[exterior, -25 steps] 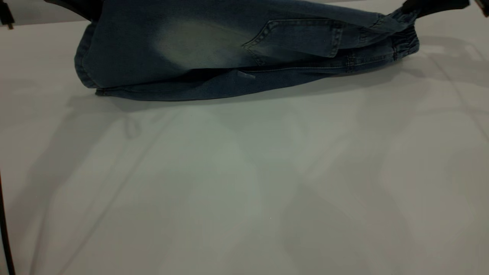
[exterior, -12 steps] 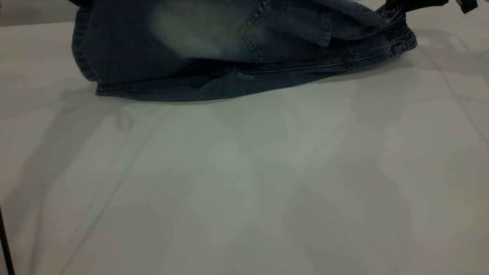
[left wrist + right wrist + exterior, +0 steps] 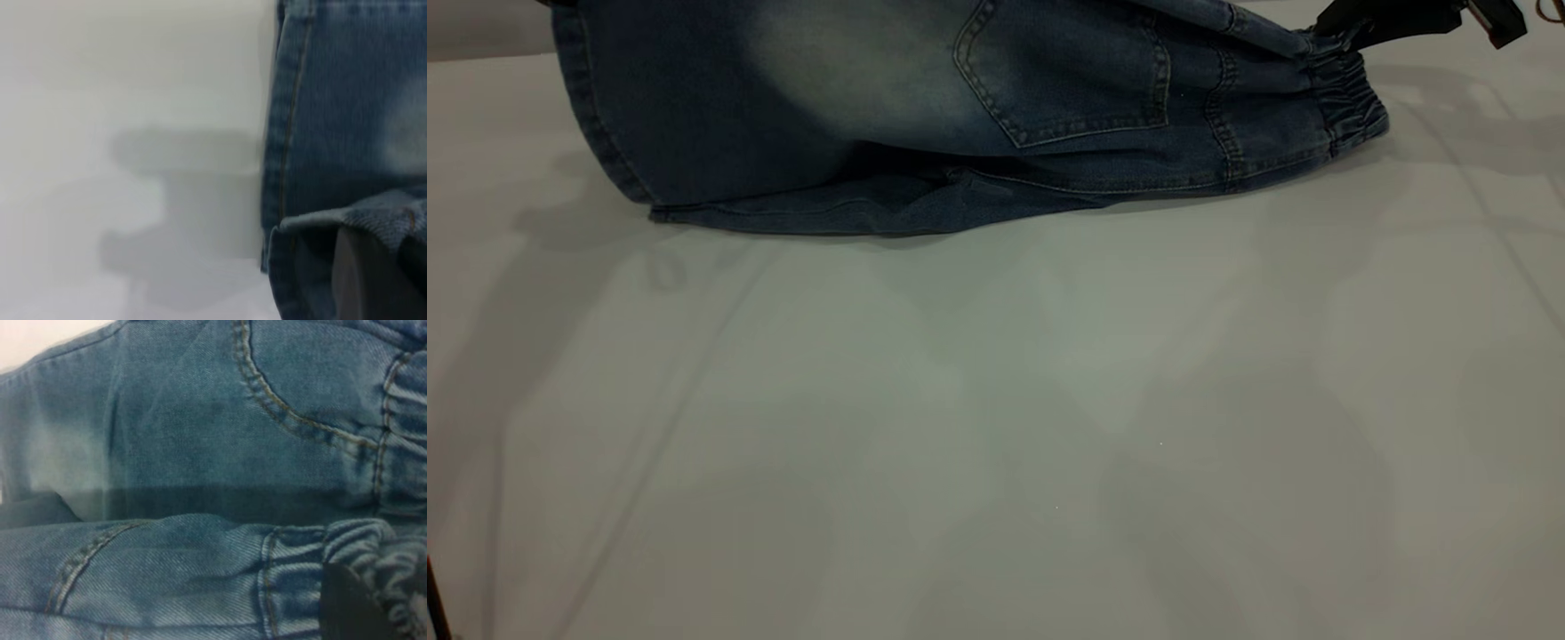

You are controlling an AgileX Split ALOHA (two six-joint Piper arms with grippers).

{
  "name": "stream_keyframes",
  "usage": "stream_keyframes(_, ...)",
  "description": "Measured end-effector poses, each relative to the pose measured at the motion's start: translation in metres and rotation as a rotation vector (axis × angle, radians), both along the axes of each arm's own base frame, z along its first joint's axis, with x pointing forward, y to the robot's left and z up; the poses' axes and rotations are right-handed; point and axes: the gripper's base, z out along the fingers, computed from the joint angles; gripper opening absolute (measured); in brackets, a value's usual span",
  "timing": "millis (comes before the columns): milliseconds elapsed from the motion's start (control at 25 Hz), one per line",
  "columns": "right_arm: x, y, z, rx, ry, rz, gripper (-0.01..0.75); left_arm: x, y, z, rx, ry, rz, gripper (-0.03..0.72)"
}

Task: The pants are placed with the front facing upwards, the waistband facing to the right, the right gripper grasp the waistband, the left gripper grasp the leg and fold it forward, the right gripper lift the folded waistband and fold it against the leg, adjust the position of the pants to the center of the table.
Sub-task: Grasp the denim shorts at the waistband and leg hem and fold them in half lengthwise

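Denim pants cut off — left gripper unseen.

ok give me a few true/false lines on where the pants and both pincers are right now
1. The pants lie at the far side of the table. True.
2. The waistband points to the exterior view's left. False: it is at the right end.
3. The right pincer is at the waistband's upper corner. True.
4. A patch pocket shows on the lifted layer. True.
5. The pants lie fully flat on the table. False: the upper layer is raised, with only the lower edge on the table.
6. The left pincer shows clearly in the exterior view. False: it is out of that frame; the left wrist view shows only a dark finger at the leg hem.
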Motion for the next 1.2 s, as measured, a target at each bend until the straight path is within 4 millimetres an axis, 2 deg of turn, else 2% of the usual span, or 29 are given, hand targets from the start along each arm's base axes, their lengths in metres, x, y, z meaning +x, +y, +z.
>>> stream_keyframes(160,0.000,0.000,0.000,-0.001,-0.001,0.000,0.102,0.011,0.000,-0.009,0.001,0.011,-0.001,0.036)
stream_keyframes(280,0.001,-0.001,-0.001,-0.017,-0.012,-0.011,0.143,0.020,-0.001,-0.019,0.009,0.043,-0.017,0.036)
stream_keyframes(440,0.003,-0.004,-0.001,-0.042,-0.035,-0.007,0.262,0.032,-0.002,-0.025,0.018,0.066,-0.033,0.036)
stream_keyframes(640,0.005,-0.005,-0.001,-0.048,-0.050,-0.032,0.443,0.045,-0.002,-0.011,0.035,0.023,-0.070,0.036)
stream_keyframes(720,0.005,-0.005,-0.001,-0.048,-0.050,-0.032,0.484,0.052,-0.003,-0.006,0.037,0.005,-0.074,0.036)
stream_keyframes(880,0.005,-0.005,-0.001,-0.045,-0.049,-0.033,0.510,0.064,-0.004,-0.007,0.037,0.000,-0.078,0.036)
stream_keyframes(1200,0.004,-0.004,-0.001,-0.041,-0.045,-0.028,0.513,0.091,-0.005,-0.028,0.033,0.033,-0.083,0.036)
